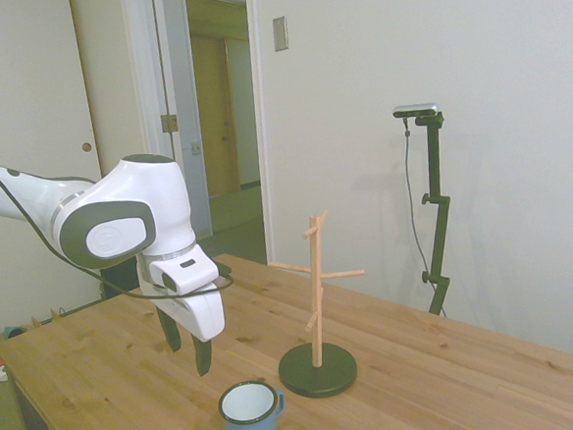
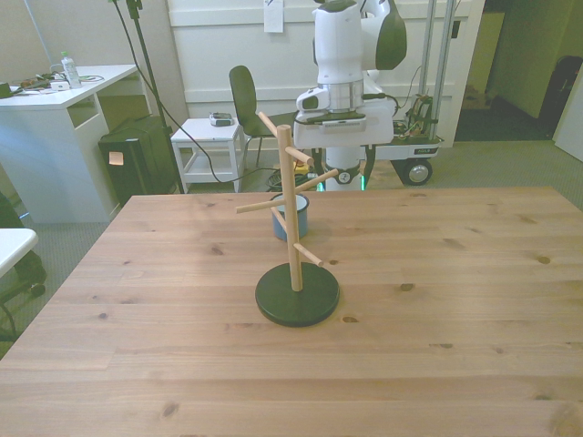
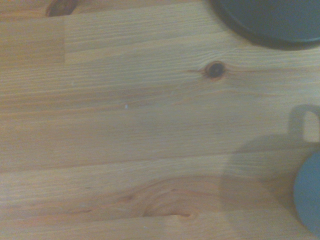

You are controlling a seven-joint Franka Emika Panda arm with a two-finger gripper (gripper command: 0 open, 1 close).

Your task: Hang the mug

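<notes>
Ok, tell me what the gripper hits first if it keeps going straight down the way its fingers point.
Probably bare table: the gripper points down beside the mug, not over it, though depth is uncertain.

In the side view the mug [image 1: 250, 415] is cut off at the bottom edge. In the front view the rack [image 2: 294, 238] hides most of it; its handle perhaps faces away.
</notes>
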